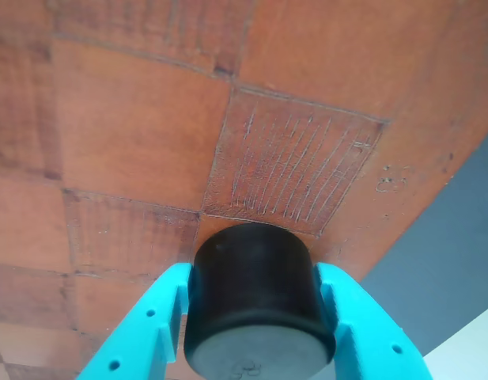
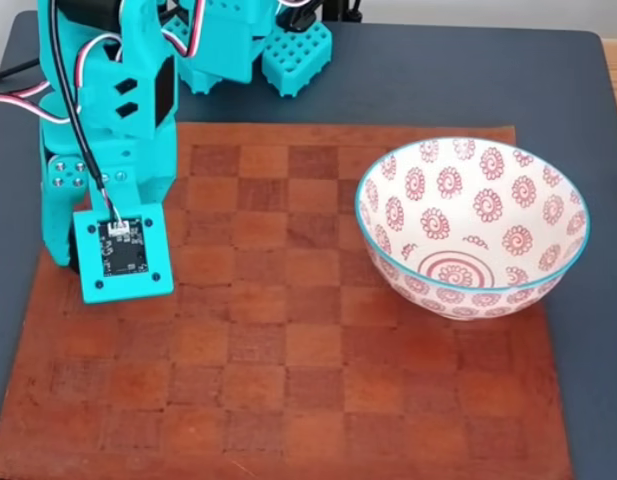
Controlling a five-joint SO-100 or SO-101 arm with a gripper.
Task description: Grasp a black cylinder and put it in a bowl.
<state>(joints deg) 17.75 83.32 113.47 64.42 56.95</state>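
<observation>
Brown leather checkerboard mat (image 2: 288,380) lies flat on dark blue-grey tabletop (image 2: 578,100). Pale wood strip at far right edge. Soft, even light.

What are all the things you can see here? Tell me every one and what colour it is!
black cylinder: one, matte black, held between the gripper's two fingers in the wrist view.
bowl: one, white with red spiral flowers and a turquoise rim, standing on the right side of the board in the fixed view; nothing inside it.
checkered board: one, reddish-brown squares, lying on the table under the bowl and the arm.
table: one, dark grey-blue, under the board.
gripper: one, turquoise, its fingers pressed against both sides of the cylinder.
arm: one, turquoise with a small black circuit board and wires, over the left side of the board in the fixed view.
</observation>
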